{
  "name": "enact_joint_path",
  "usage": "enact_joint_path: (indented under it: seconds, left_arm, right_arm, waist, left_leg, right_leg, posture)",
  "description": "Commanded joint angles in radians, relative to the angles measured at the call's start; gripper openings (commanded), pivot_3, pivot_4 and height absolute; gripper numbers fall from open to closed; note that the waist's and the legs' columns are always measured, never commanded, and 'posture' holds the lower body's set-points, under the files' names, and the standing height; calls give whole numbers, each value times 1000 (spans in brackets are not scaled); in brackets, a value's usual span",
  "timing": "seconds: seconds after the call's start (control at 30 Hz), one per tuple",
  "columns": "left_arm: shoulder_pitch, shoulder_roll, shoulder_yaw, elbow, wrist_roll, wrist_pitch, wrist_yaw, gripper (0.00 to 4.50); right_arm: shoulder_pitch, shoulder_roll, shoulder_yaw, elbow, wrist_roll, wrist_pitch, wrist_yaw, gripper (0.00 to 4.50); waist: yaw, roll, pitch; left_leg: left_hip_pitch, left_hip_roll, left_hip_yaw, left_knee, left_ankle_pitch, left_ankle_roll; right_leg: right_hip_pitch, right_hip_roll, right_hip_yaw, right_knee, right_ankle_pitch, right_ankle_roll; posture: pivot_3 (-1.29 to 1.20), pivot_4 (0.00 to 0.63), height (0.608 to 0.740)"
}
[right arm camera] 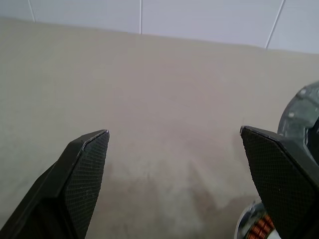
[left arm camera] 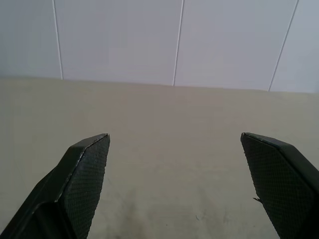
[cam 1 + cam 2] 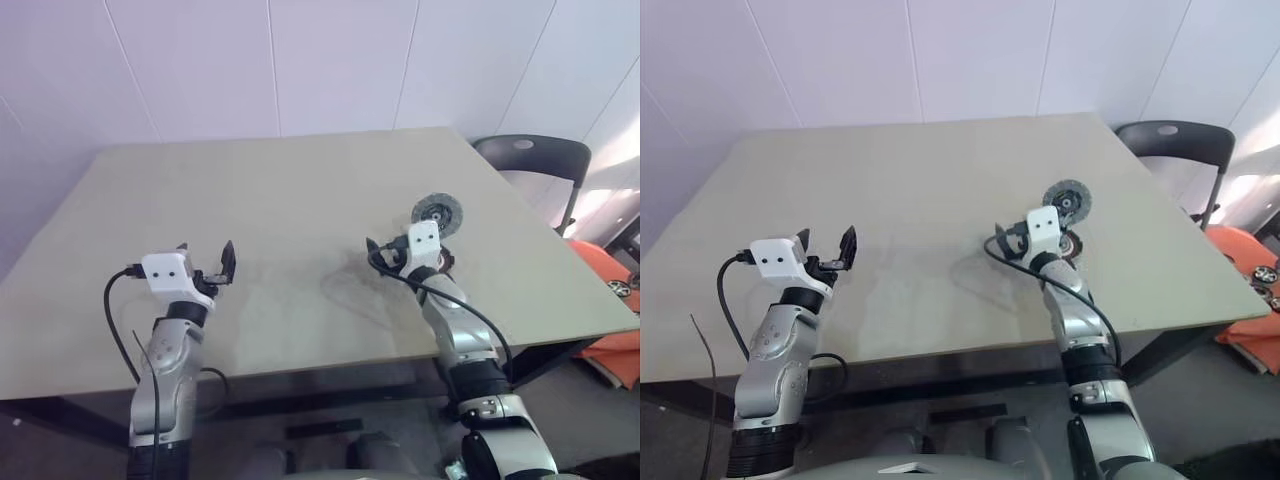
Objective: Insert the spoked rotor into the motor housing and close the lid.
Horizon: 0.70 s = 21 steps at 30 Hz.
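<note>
Both grippers' fingers gape wide, empty: left gripper (image 3: 205, 262), right gripper (image 3: 1032, 240). The lid (image 3: 438, 212), centre-right, looks rigid, thin; grip its rim.

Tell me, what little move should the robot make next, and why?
Probably shift the right end effector sideways toward the motor housing. Its jaws stand open with only bare table between them, while the housing's copper windings sit just beside one finger.

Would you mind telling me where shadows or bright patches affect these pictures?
Left eye view: a soft shadow lies on the table beside the right tool, and bright light washes out the far right edge. Right wrist view: a darker patch of shadow sits on the tabletop between the fingers. Left wrist view: evenly lit.
</note>
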Motion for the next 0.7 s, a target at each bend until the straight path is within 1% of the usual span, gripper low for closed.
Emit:
enact_joint_path:
  seconds: [0.03,0.17,0.47,0.7]
  left_arm:
    - [-11,-12,15,-16,10,-46,18,4463]
    - [-7,-20,37,-16,6,-64,32,4463]
    - [8,-66,23,-9,36,-101,66,4463]
    - [34,-73,38,-28,41,-116,81,4463]
  right_arm:
    - [-61,-9,-2,28,-5,-29,22,4436]
    - [-99,4,16,54,-13,-43,40,4436]
    - [-140,-3,19,114,-14,-58,84,4436]
    - [-184,13,31,169,-18,-82,103,4436]
  waist:
    - [0,0,0]
    - [0,0,0]
    - [1,0,0]
    - [-2,0,0]
  left_leg:
    - [0,0,0,0,0,0]
    - [0,0,0,0,0,0]
    - [0,0,0,0,0,0]
    - [0,0,0,0,0,0]
  right_leg:
    - [0,0,0,0,0,0]
    - [0,0,0,0,0,0]
    - [0,0,0,0,0,0]
    - [0,0,0,0,0,0]
  posture:
    - [0,0,740]
    - [0,0,740]
    - [0,0,740]
    - [0,0,740]
